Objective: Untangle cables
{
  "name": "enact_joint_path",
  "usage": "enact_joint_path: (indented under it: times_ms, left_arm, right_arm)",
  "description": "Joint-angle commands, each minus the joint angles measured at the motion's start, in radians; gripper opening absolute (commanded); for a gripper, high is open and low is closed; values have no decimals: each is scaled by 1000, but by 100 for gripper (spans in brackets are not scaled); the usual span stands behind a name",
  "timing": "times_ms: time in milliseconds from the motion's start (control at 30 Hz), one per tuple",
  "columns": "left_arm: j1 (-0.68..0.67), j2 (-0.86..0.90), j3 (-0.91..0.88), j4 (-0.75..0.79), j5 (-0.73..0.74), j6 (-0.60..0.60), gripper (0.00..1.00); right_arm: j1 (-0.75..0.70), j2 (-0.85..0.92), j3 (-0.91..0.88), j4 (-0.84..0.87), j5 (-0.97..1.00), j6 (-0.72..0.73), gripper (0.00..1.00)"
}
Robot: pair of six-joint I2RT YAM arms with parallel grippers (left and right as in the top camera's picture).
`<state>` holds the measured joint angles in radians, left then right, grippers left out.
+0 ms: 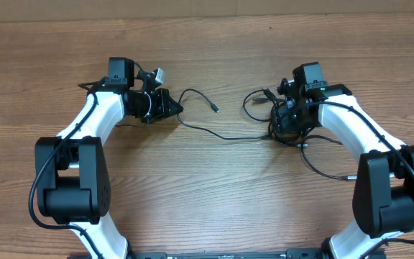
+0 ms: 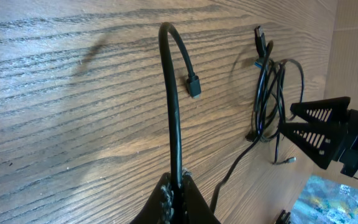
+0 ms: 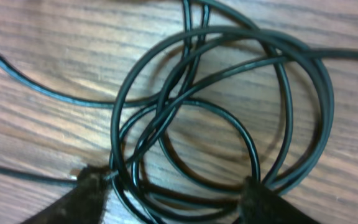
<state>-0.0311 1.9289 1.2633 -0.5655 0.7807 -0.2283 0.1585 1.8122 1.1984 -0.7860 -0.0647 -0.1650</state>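
Thin black cables lie on the wooden table. One cable (image 1: 214,132) runs from my left gripper across to a coiled tangle (image 1: 284,122) under my right gripper. My left gripper (image 1: 172,108) is shut on this cable (image 2: 174,112); its free end arches up and ends in a small plug (image 2: 194,86), which also shows in the overhead view (image 1: 214,108). My right gripper (image 3: 173,199) is open, fingers spread either side of the looped tangle (image 3: 222,106), low over it. A plug end (image 1: 266,93) sticks out behind the tangle.
The wooden table (image 1: 207,187) extends all around. A loose cable end with a plug (image 1: 351,175) trails to the front right, near the right arm's base. The right gripper shows in the left wrist view (image 2: 319,127) beside the tangle (image 2: 269,93).
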Motion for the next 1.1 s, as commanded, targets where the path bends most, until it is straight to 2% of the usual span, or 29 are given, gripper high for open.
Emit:
enact_joint_path:
  times_ms: [0,33,67,233,333,433,467,500,567,600,800,933,1067]
  left_arm:
    - [-3,-27,10,1,-2,22,4]
    - [-3,-27,10,2,-2,22,4]
    - [-3,-27,10,2,-2,22,4]
    - [-3,-27,10,1,-2,22,4]
    - [-3,-27,10,1,-2,22,4]
    - [-3,-27,10,1,-2,22,4]
    - [-3,-27,10,1,-2,22,4]
    - [-3,-27,10,1,-2,22,4]
    - [-3,-27,10,1,-2,22,4]
    - [-3,-27,10,1,-2,22,4]
    - [-3,-27,10,2,-2,22,4]
    - [-2,-27,10,3,-3,23,4]
    - [-2,-27,10,5,-3,23,4]
  right_arm:
    - [-1,6,-3,4,-9,-9,54]
    - [-1,6,-3,4,-16,-9,46]
    - [-1,6,-3,5,-29,-9,45]
    - [-1,12,-3,15,-72,-9,47]
    - [-1,21,-4,21,-77,-25,55]
    - [-1,38,-5,21,-77,-27,54]
    - [-1,42,-5,20,-77,-27,49]
    - [-1,47,-5,20,-77,-27,40]
    - [-1,51,-5,21,-77,-27,11]
    - [-1,51,-5,21,-76,-27,4]
    - [-5,51,15,-3,-10,-19,4]
    - [-22,46,132,-96,108,51,4]
    - [-51,26,285,-176,124,76,4]
